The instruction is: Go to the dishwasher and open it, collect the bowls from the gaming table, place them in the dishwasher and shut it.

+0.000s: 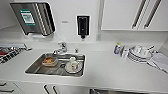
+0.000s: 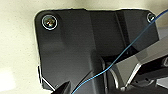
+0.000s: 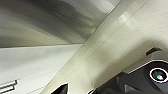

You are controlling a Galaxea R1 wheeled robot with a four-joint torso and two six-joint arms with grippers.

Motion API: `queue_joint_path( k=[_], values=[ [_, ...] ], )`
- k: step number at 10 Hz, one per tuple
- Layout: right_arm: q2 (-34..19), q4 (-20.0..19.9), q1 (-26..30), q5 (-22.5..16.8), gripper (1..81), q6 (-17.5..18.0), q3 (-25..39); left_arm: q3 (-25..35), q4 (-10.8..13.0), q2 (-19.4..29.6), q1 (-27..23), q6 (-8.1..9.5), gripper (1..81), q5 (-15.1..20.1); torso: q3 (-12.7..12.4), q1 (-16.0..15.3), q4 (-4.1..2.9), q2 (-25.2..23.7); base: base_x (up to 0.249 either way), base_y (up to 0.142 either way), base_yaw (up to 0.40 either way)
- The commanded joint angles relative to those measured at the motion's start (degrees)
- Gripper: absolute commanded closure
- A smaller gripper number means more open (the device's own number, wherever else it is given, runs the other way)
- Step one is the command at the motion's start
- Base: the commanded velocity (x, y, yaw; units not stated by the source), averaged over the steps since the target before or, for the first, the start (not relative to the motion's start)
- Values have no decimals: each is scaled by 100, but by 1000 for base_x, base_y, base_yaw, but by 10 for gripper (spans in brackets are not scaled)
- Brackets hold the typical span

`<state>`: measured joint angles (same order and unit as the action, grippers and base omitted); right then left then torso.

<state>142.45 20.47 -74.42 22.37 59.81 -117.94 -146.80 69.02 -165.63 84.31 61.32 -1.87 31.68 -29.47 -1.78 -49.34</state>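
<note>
A dark strip with a metallic edge, likely the dishwasher (image 1: 105, 91), is seen under the white counter (image 1: 107, 67), right of the steel sink (image 1: 35, 68). A cup (image 1: 73, 63) and a bowl (image 1: 49, 61) lie in the sink. Stacked plates (image 1: 140, 55) rest right. A towel dispenser (image 1: 32, 17) is mounted on the wall. Neither gripper's jaw state can be told.

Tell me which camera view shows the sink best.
Head view: the steel sink sits whole in the white counter, dishes inside. The left wrist view gives the robot's dark plate; the right wrist view gives pale surfaces, nothing recognisable as the sink.
</note>
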Motion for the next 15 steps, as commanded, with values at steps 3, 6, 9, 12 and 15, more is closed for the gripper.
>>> queue_joint_path(
  k=[3,6,9,12,15],
  values=[
    [1252,2961,-824,-145,10,-48,-2712,-498,-56,-58,-147,-32,10,-463,0,0,0,0,0,0,0],
    [1711,3604,-1167,-145,10,-48,-3400,-719,-21,-137,-173,-67,10,-455,0,-2,0,0,0,0,0],
    [2070,3569,-1431,-215,10,22,-3716,-719,6,-155,-182,-59,10,-324,0,-2,0,-2,0,0,0],
    [2484,3569,-1616,-215,10,22,-4095,-719,-47,-225,-174,-6,10,221,0,-2,0,-5,0,0,0],
    [2686,3561,-1712,-215,10,13,-4113,-719,-187,-251,-182,3,10,239,0,-2,0,-7,0,0,0]
  ],
)
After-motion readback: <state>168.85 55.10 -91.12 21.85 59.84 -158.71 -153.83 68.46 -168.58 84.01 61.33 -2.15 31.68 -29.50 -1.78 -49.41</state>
